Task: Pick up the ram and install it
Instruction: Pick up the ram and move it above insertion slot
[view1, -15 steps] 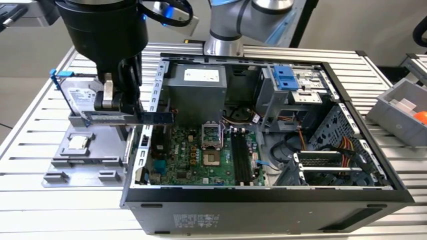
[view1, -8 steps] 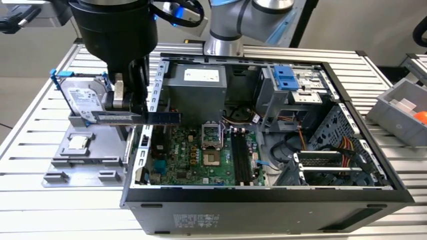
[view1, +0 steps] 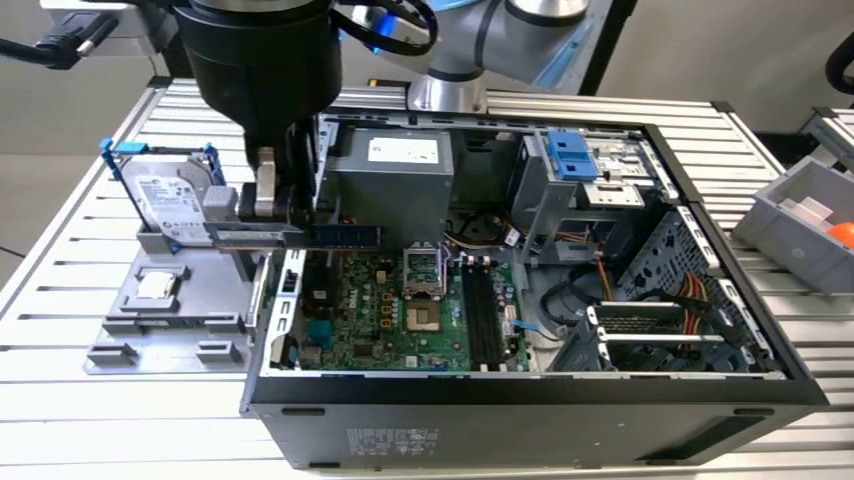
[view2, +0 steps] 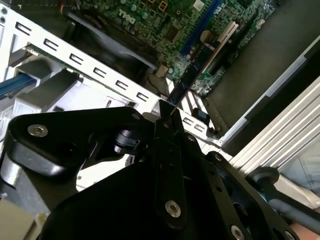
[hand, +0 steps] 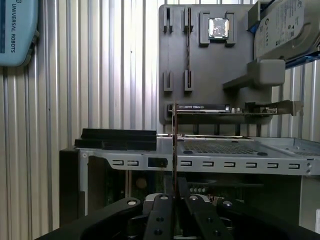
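My gripper (view1: 283, 225) is shut on the middle of the ram (view1: 350, 236), a thin bluish-grey stick. In the exterior view the stick is held level and on edge, and it reaches toward that view's right over the near-left wall of the open computer case (view1: 534, 400). The long black motherboard slots (view1: 481, 315) lie lower and further right, apart from the stick. In the second wrist view the ram (view2: 192, 75) runs out from the gripper (view2: 167, 112) over the green board. In the first wrist view the ram (hand: 174, 150) appears edge-on as a thin line rising from the gripper (hand: 175, 195).
A grey parts holder (view1: 174, 320) beside the case, on the exterior view's left, carries a square processor chip (view1: 156, 285) and a silver hard drive (view1: 167, 195) in a blue frame. A grey power supply (view1: 394, 175) and cables fill the case's far side. A grey bin (view1: 807, 215) stands at the right.
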